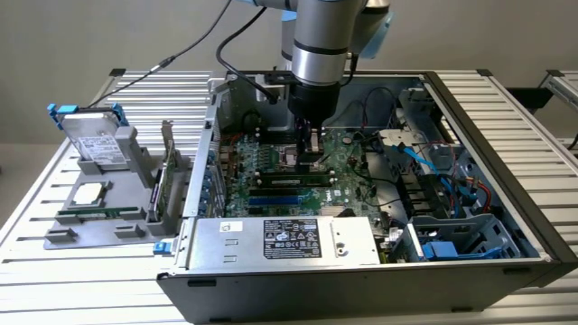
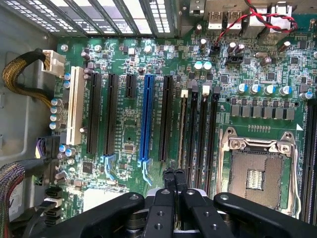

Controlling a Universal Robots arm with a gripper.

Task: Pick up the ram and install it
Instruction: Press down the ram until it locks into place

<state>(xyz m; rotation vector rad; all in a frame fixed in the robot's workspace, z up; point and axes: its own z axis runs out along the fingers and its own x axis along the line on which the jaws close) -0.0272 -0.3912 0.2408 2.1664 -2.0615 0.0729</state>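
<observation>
The ram point(image 1: 294, 180), a slim dark stick with a white label, sits on edge in one of the motherboard's memory slots inside the open computer case point(image 1: 505, 169). In the wrist view the ram point(image 2: 182, 129) appears edge-on as a thin strip in the outermost memory slot, beside the black empty slots point(image 2: 203, 134). My gripper point(image 1: 312, 157) hangs straight down over the board, just above one end of the stick. Its black fingers point(image 2: 167, 174) are shut with nothing between them, and the gripper point(image 2: 174, 172) points at that slot's end. Whether the tips touch the stick I cannot tell.
The CPU socket point(image 2: 257, 163) lies open beside the memory slots. Blue and black expansion slots point(image 2: 146, 119) are on the other side. Left of the case in the exterior view, a grey fixture point(image 1: 91, 223) holds a hard drive point(image 1: 95, 142), a chip and an upright expansion card point(image 1: 165, 169). Cables point(image 1: 434, 162) crowd the case's right.
</observation>
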